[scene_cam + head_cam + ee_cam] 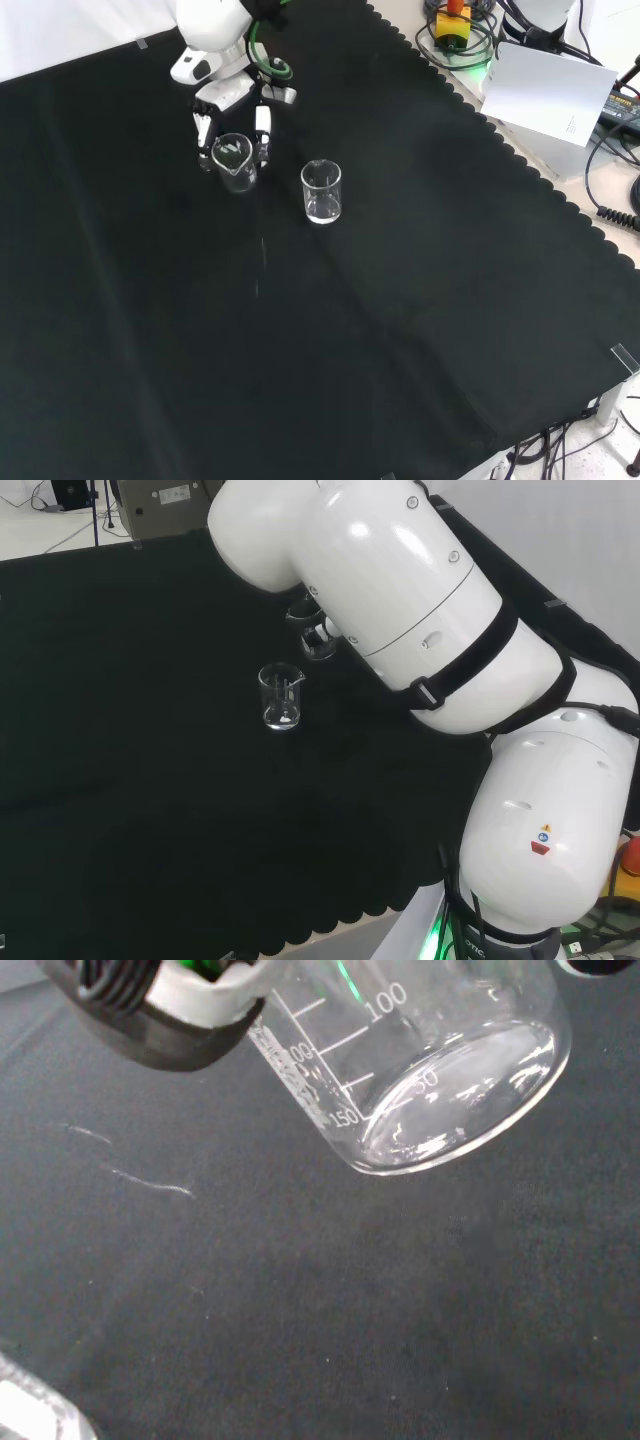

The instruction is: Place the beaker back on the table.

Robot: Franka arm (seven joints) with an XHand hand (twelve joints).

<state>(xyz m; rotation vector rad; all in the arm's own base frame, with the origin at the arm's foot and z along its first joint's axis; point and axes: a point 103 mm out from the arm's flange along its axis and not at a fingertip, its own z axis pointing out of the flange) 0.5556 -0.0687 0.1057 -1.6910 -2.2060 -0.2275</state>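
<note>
The hand comes in from the top of the front view and is shut on a clear glass beaker, with fingers down either side of its rim. In the wrist view this beaker is close, tilted, with white graduation marks; its round base appears to hang a little above the black cloth, and a finger presses its wall. In the head view the held beaker peeks out from under the big white arm link.
A second clear beaker stands upright on the cloth just right of the held one in the front view, and sits left of the arm in the head view. Its base shows at a wrist view corner. Black cloth spreads all around.
</note>
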